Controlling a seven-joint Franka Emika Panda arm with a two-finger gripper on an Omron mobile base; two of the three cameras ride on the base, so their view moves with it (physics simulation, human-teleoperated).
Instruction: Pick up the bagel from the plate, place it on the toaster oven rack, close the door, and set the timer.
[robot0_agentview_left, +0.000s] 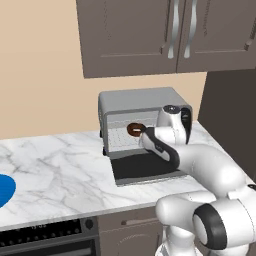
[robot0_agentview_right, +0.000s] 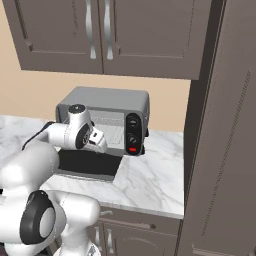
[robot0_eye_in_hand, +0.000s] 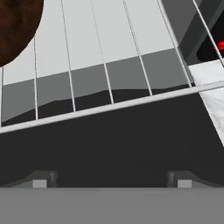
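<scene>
Brown bagel (robot0_eye_in_hand: 17, 30) on rack (robot0_eye_in_hand: 109, 65), cut off by frame corner; pincer (robot0_eye_in_hand: 111, 181) apart, empty.

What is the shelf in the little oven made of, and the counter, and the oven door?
The rack looks like shiny metal wire: thin silvery bars. The counter looks like polished marble, white with grey veins. The door looks like dark glass, flat and smooth, though it could be dark metal.
</scene>
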